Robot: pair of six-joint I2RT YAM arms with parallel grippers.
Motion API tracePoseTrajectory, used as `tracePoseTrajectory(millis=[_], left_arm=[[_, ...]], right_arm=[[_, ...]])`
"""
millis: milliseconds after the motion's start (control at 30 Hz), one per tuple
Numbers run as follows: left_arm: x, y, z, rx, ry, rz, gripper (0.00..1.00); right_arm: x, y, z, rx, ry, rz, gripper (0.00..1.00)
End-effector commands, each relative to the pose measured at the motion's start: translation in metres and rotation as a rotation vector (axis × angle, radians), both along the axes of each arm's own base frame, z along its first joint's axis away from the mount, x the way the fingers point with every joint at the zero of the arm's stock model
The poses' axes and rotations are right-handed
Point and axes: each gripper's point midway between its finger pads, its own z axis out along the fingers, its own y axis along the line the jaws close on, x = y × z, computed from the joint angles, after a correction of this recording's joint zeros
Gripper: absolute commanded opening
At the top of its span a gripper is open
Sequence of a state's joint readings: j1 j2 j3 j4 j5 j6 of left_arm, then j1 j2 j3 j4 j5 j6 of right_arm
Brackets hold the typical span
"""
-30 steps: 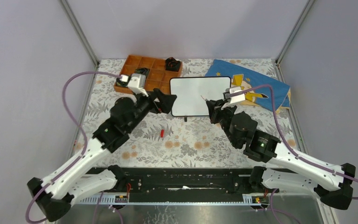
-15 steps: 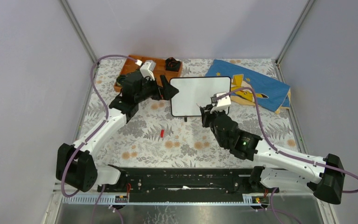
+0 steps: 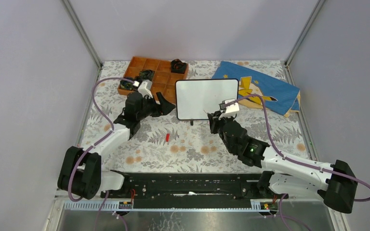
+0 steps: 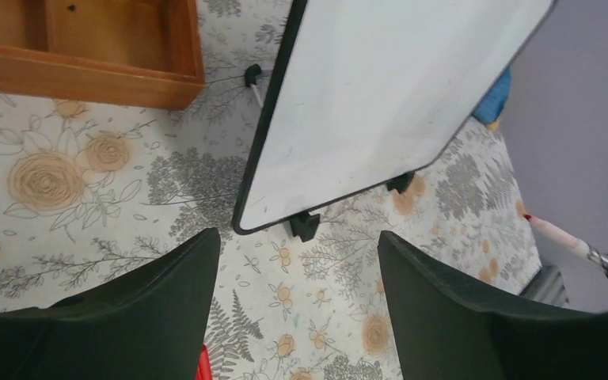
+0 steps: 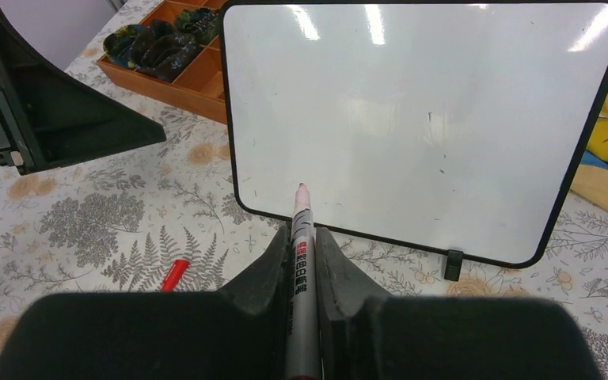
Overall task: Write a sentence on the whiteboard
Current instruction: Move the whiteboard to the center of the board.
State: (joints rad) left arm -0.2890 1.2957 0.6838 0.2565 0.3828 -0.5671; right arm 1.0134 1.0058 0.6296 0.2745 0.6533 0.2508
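whiteboard (image 5: 423,127) | black-framed, propped on feet | surface blank

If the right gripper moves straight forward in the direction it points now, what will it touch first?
Most likely the whiteboard: the marker held in the right gripper points at its lower left part, so the tip would touch there first. Depth is unclear.

I see an orange tray (image 3: 165,77) w/ compartments on the floral table cover (image 3: 192,144). Black bits (image 3: 177,65) sit in its far-right cell. Blue cloth (image 3: 270,86) w/ yellow figure lies well right of the tray. Small red cap (image 3: 167,137) is well in front of the tray.
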Motion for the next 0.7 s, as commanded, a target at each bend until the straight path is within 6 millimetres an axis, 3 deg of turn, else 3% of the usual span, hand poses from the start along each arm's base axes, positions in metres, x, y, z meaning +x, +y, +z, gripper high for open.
tracePoseTrajectory(millis=[0, 100, 333, 500, 667], left_arm=[[0.001, -0.022, 0.018, 0.016, -0.077, 0.033, 0.76], [-0.012, -0.041, 0.003, 0.19, -0.09, 0.068, 0.76], [-0.021, -0.073, -0.025, 0.266, -0.065, 0.122, 0.64], [-0.019, -0.093, -0.058, 0.351, -0.013, 0.19, 0.56], [-0.02, -0.1, -0.083, 0.4, 0.035, 0.273, 0.57]], right_arm=[[0.001, -0.014, 0.016, 0.053, -0.036, -0.049, 0.0], [-0.005, -0.028, 0.021, 0.071, -0.043, -0.073, 0.0], [-0.021, -0.072, 0.045, 0.115, -0.074, -0.147, 0.0], [-0.03, -0.082, 0.059, 0.153, -0.075, -0.139, 0.0], [-0.035, -0.088, 0.061, 0.143, -0.061, -0.135, 0.0]])
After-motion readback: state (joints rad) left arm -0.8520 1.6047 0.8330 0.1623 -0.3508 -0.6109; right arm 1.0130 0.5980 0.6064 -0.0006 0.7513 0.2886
